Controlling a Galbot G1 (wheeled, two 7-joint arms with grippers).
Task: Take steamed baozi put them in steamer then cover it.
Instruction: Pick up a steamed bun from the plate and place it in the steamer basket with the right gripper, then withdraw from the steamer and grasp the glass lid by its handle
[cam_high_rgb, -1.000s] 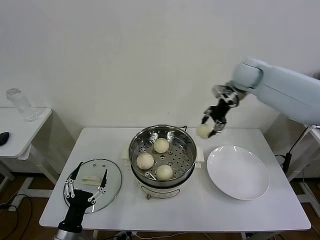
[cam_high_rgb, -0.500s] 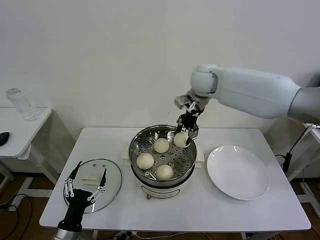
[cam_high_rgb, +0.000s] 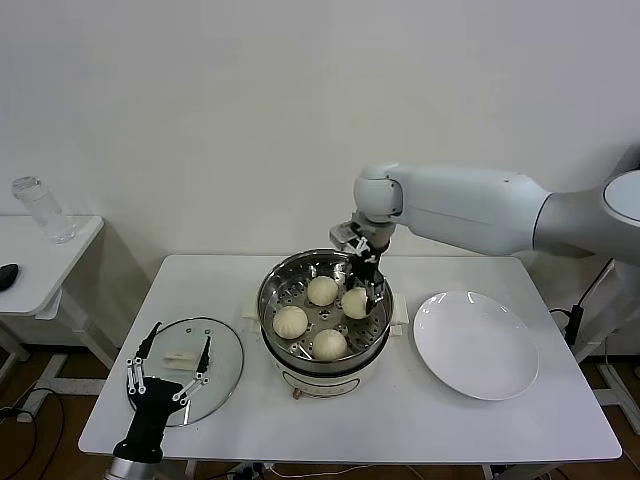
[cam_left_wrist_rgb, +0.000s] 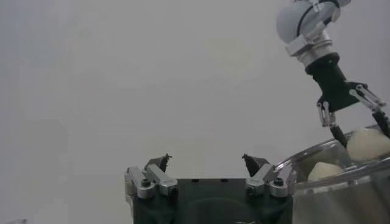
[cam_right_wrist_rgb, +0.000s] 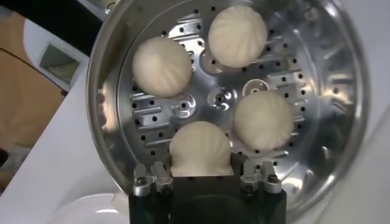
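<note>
- Head view shows the right gripper (cam_high_rgb: 363, 290) reaching down into the steamer (cam_high_rgb: 325, 310), which stands at the middle of the white table (cam_high_rgb: 500, 420).
- Its fingers pinch one steamed baozi (cam_high_rgb: 354, 302), held on the steamer's right side just above the perforated tray.
- Three more baozi (cam_high_rgb: 322, 291) already lie in the steamer: one toward the back, one at the left, one at the front.
- Right wrist view looks straight down into the steamer (cam_right_wrist_rgb: 341, 91), with the pinched baozi (cam_right_wrist_rgb: 200, 147) between the right gripper (cam_right_wrist_rgb: 202, 176) fingers and the other three spread around the tray's centre.
- The cover (cam_high_rgb: 187, 368) lies flat on the table left of the steamer.
- The left gripper (cam_high_rgb: 168, 362) hovers over the cover, fingers spread wide, holding nothing.
- The white plate (cam_high_rgb: 476, 344) sits right of the steamer, close beside it.
</note>
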